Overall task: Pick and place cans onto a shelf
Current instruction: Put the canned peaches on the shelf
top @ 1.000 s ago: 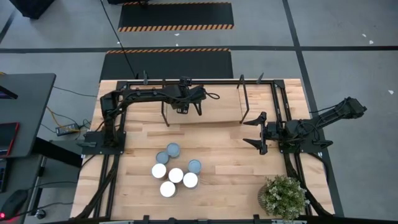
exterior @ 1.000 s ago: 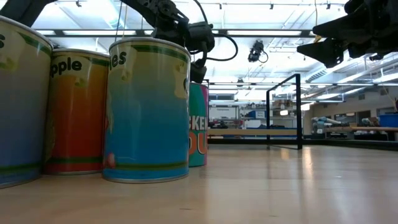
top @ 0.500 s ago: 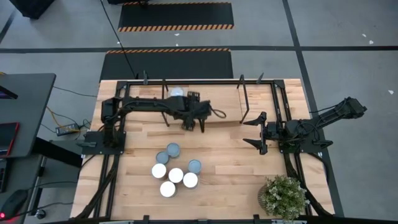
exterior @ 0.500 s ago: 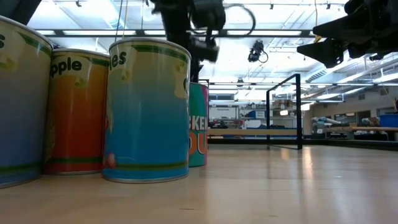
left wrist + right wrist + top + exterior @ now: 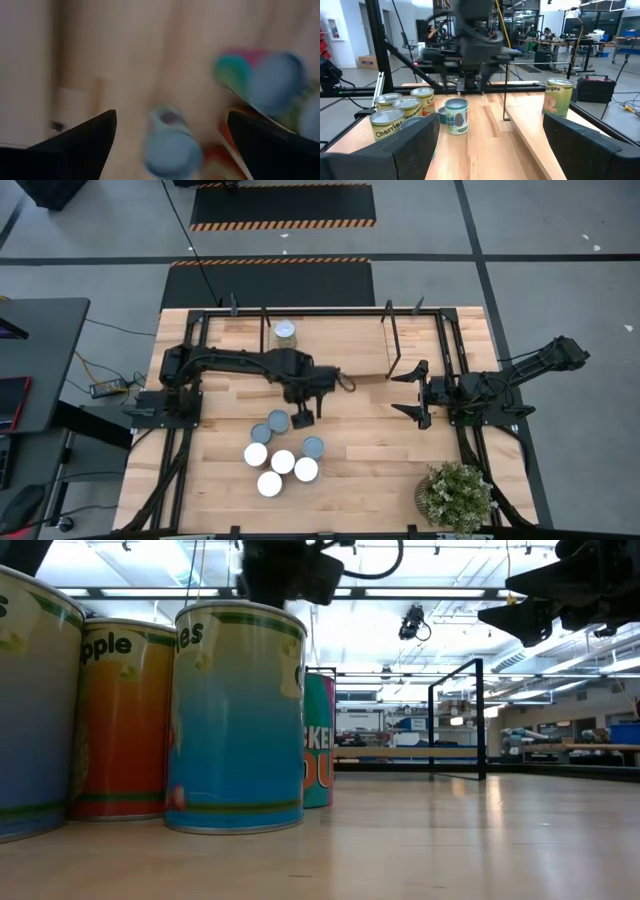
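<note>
Shelf (image 5: 340,345) of light wood with thin black rod uprights carries one small cylindrical can (image 5: 285,331) at its left end, while seven more silver- and blue-topped cans (image 5: 281,451) cluster on the tabletop. The dark left gripper (image 5: 302,415) hangs empty, fingers spread, just beside the cluster. The right gripper (image 5: 409,391), fingers apart, waits beside the shelf's right end.

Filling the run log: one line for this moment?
left gripper: open, over cans | right gripper: open, idle | shelf: one can
</note>
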You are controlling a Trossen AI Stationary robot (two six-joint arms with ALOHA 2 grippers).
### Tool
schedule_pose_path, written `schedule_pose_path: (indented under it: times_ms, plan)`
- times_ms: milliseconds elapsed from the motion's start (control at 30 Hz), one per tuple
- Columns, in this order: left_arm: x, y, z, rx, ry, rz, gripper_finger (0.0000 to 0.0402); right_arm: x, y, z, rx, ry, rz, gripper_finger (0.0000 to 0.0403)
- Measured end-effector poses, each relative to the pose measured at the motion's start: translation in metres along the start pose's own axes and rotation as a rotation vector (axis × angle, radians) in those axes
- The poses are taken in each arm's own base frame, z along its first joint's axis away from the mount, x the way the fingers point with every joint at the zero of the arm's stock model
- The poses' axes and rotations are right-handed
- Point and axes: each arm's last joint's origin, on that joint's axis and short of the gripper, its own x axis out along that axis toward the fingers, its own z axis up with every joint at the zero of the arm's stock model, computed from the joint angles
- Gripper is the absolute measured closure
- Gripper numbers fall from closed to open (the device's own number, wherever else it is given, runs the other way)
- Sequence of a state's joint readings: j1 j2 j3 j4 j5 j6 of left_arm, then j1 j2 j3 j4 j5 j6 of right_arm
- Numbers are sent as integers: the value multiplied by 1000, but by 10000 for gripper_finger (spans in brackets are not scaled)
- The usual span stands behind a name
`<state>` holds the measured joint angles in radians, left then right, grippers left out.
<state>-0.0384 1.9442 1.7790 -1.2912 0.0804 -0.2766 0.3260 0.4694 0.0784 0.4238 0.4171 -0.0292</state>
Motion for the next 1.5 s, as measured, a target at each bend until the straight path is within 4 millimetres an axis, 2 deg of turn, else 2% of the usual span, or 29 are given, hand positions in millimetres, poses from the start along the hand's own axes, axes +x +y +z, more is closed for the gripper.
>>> schedule_pose_path:
  times_ms: [233, 533, 833, 1033, 1200, 1367, 1500]
  plan:
    - [0, -38, -16, -13, 32, -27, 15, 0, 0, 0, -8, 5, 0, 39]
    - [-7, -76, -43, -120, 87, -52, 15, 0, 0, 1, -39, -8, 1, 39]
    - [-17, -120, -84, -278, 134, -41, 15, 0, 0, 0, -42, -1, 3, 39]
    - [-17, -156, -116, -424, 200, -59, 15, 0, 0, 0, -56, -4, 2, 39]
    - [-16, -184, -143, -534, 171, -52, 15, 0, 0, 3, -67, -30, 0, 39]
    - [-2, -212, -162, -572, 88, -36, 15, 0, 0, 5, -75, -53, 2, 39]
    - [17, -226, -167, -556, 39, -4, 15, 0, 0, 7, -74, -66, 16, 39]
